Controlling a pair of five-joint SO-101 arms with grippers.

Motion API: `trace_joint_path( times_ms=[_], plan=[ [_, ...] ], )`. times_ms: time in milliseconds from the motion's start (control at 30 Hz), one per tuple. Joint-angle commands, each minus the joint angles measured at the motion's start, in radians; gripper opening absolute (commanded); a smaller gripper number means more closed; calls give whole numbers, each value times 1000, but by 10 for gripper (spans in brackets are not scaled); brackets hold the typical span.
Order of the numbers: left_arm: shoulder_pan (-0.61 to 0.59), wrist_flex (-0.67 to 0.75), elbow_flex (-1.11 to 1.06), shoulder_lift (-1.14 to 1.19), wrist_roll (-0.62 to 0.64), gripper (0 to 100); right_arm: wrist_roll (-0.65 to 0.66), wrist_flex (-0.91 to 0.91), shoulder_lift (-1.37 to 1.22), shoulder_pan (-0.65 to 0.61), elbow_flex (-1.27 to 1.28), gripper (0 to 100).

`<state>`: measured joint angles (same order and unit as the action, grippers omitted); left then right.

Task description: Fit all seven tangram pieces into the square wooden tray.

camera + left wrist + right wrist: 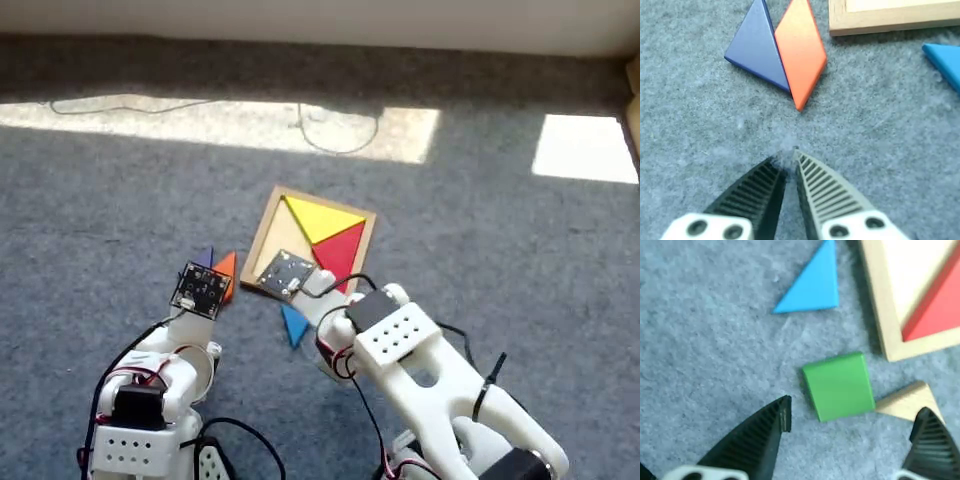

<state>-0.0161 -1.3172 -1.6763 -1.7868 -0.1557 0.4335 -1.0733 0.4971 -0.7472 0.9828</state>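
Note:
The square wooden tray (262, 232) lies on the grey carpet and holds a yellow triangle (320, 217) and a red triangle (342, 254). A dark blue triangle (757, 49) and an orange parallelogram (801, 51) touch each other left of the tray. My left gripper (788, 159) hovers shut just short of them. A light blue triangle (811, 284), a green square (839, 385) and a plain wooden triangle (906, 401) lie below the tray's corner (890, 340). My right gripper (855, 422) is open, straddling the green square from above.
Grey carpet (500, 240) surrounds the tray on all sides. A thin cable (330, 140) loops across the sunlit strip at the back. Both arm bases (140, 430) sit at the near edge.

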Motion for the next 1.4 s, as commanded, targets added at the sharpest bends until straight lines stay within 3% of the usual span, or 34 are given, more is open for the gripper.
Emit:
trace_joint_path(
  times_ms=[0,367,567,733,933,1167,1367],
  plan=[
    [-12,-2,-21,-33,8,7,-9,87,-58,-54,8,365],
    [-12,-2,-21,-33,8,7,-5,159,-286,-50,7,358],
    [-12,-2,-21,-33,8,7,-5,157,-291,-50,12,188],
    [-12,-2,-21,-33,8,7,-6,157,-291,-42,12,108],
    [-12,-2,-21,-33,8,7,-6,102,-288,76,-4,42],
    [-12,-2,-21,-33,8,7,-9,-47,-108,124,-165,40],
    [-12,-2,-21,-33,8,7,-21,-13,39,120,-208,40]
  ],
)
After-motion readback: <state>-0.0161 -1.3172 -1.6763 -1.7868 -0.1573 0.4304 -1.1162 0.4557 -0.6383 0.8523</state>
